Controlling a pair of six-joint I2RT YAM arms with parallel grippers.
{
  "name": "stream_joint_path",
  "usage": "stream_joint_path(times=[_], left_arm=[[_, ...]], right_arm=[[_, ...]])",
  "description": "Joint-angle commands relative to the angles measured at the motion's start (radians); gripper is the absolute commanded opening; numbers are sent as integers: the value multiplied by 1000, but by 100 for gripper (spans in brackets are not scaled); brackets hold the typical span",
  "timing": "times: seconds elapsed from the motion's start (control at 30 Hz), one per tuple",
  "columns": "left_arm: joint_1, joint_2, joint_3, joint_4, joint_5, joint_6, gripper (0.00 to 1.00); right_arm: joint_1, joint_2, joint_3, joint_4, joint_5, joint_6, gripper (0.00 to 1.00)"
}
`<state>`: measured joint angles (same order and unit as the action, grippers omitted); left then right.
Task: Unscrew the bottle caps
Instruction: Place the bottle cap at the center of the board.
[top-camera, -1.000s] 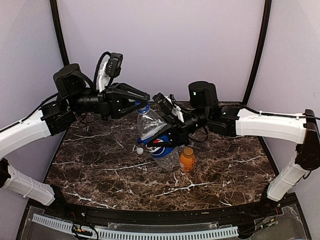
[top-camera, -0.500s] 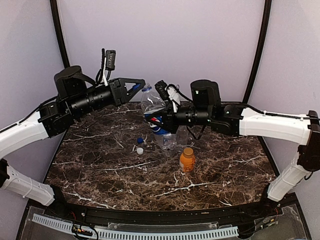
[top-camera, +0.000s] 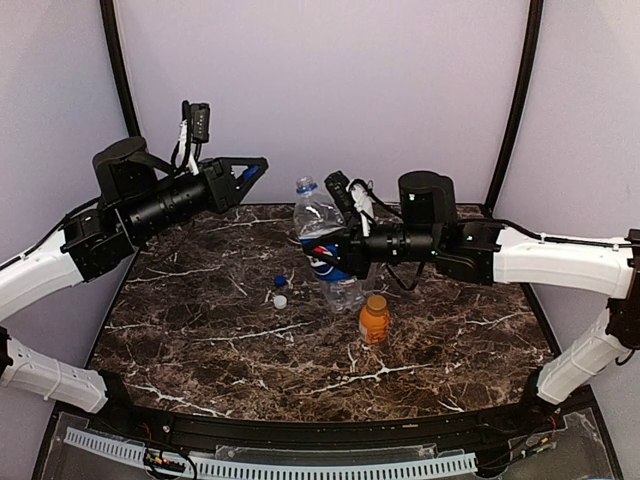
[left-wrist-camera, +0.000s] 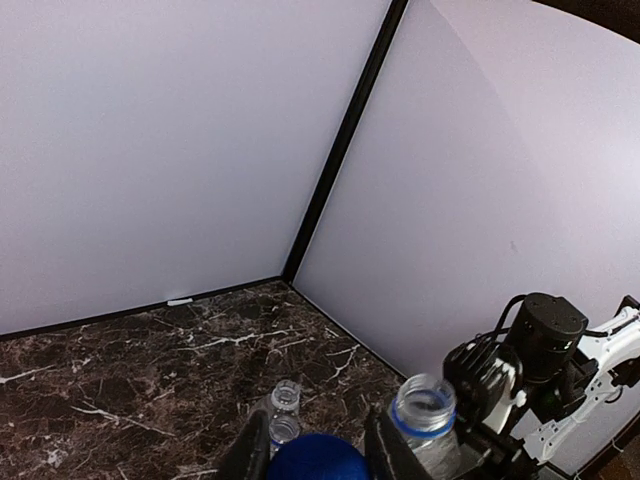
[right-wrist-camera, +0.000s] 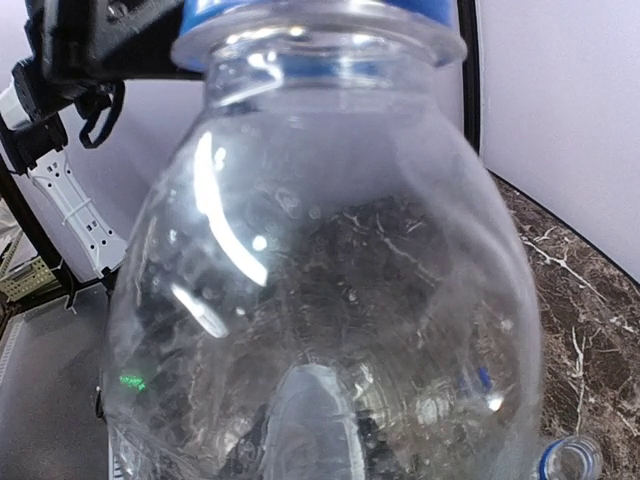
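Below everything, marbled tabletop (top-camera: 180, 340). Near its middle, Pepsi bottle (top-camera: 312, 215) upright, neck uncapped, pinched at the label by the right pincer (top-camera: 332, 252). Raised left of the bottle's mouth and well apart from it, left pincer (top-camera: 256, 167), pressed together on a blue cap (left-wrist-camera: 318, 458). Just front-right of the Pepsi bottle, orange bottle (top-camera: 375, 320), capped. Loose on the tabletop, side by side: second blue cap (top-camera: 281, 282) and white cap (top-camera: 280, 300).

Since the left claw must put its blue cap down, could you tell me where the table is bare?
Bare marble left of the loose caps and along the near edge before the orange bottle; crowded around the Pepsi bottle.
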<state>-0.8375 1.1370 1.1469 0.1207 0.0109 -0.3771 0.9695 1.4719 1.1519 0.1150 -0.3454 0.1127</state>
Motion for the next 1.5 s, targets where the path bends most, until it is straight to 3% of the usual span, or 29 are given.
stream_joint_path(times=[0.0, 0.3, 0.53, 0.83, 1.03, 1.47], left_arm=[[46, -65, -110, -40, -81, 24, 0], [88, -51, -453, 143, -154, -5, 1], [148, 147, -593, 379, -173, -51, 1], [185, 461, -594, 613, -172, -36, 1], [197, 592, -580, 680, -164, -33, 2], [204, 675, -592, 709, -165, -53, 11]], right_arm=[[-55, -124, -56, 104, -77, 53, 6], [-77, -189, -81, 72, -78, 51, 7], [-78, -184, -81, 66, -90, 55, 7], [-81, -182, -82, 53, -101, 50, 7], [-83, -180, -89, 48, -99, 49, 7], [-84, -159, -82, 41, -110, 45, 7]])
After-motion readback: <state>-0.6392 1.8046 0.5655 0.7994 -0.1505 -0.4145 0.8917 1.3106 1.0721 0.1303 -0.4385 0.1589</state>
